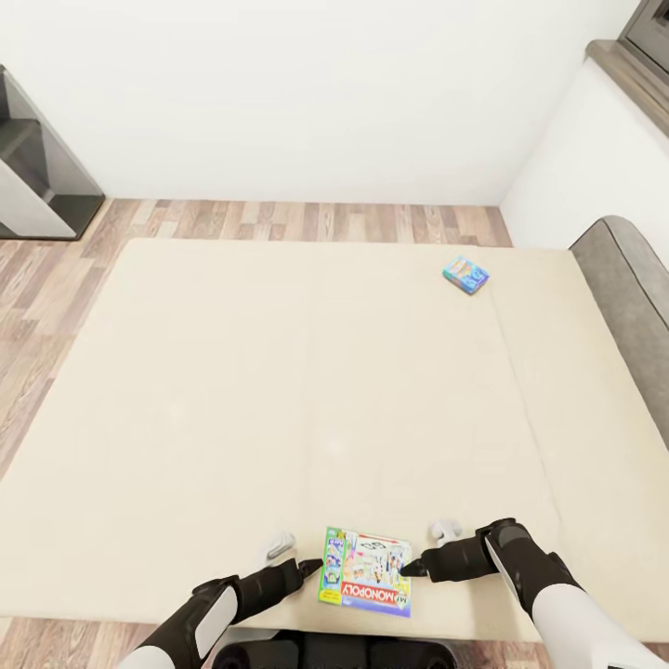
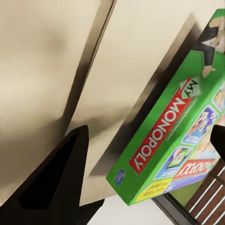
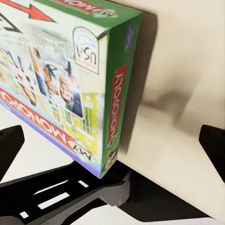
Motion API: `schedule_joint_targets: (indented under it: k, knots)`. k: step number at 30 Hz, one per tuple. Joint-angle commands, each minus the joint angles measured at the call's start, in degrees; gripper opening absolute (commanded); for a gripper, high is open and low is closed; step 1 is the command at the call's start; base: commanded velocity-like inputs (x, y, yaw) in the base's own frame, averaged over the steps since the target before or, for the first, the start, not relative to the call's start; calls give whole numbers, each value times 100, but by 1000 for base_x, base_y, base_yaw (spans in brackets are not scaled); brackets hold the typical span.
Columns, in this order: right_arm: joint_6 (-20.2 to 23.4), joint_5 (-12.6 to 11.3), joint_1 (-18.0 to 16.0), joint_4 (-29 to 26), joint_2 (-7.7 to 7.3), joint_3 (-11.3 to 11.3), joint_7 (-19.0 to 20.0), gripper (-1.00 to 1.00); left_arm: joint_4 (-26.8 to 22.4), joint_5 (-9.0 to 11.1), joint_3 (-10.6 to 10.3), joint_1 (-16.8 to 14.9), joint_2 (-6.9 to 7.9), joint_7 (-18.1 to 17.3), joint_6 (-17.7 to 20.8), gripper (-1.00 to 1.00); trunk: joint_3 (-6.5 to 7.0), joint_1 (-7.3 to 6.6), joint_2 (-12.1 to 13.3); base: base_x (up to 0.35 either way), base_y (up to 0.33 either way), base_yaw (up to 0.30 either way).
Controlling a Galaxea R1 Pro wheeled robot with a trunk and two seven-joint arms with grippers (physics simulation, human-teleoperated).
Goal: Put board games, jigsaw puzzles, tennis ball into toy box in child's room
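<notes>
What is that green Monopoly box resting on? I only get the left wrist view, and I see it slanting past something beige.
Observer: In the head view, the Monopoly box is at the near edge of a wide cream bed.
Operator: Is anything on its other side?
Observer: Yes. The right tool points at its right edge, and the left tool points at its left edge.
Operator: Are there any more games there?
Observer: A small teal-blue game box lies far across the bed, toward the right.
</notes>
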Motion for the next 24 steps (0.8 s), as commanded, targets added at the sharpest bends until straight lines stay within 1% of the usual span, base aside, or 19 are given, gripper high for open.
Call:
schedule_joint_targets:
  k: [1,17,24]
  knots:
    - [23,80,1,-5,5,-37,38,100,-6,56,-13,-2,3,-23,-6,100,-13,1,-3,0,0,0]
    - [21,71,-1,-5,-1,-41,58,100,-7,3,-10,8,7,-148,-130,100,-161,1,-3,0,0,0]
    - [17,70,-4,-5,1,-48,53,100,-7,0,-13,9,7,-159,-189,100,-201,1,-3,0,0,0]
